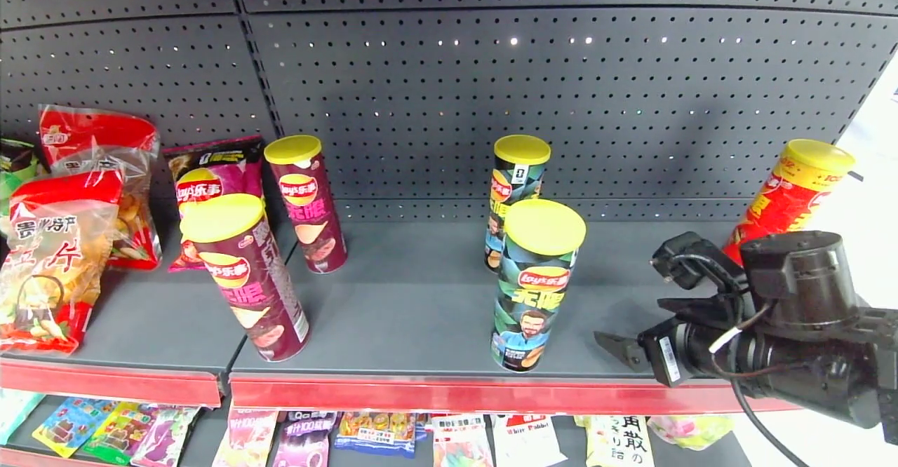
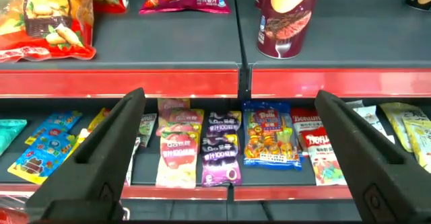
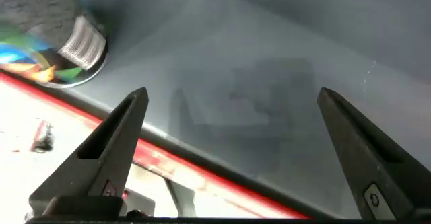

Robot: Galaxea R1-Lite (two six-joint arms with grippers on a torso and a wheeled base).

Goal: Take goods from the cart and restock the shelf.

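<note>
Grey metal shelf (image 1: 421, 299) holds a teal chip can (image 1: 537, 285) upright near its front edge. Just beside it, on the right, the right gripper (image 3: 232, 96) hangs over the shelf, jaws spread wide, holding nothing. The left gripper (image 2: 229, 96), likewise spread and empty, faces candy packets (image 2: 215, 150) on the lower tier (image 2: 283, 192).

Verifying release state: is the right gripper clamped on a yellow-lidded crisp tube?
No, the right gripper is open above the bare grey metal shelf board, with nothing between its jaws.
</note>
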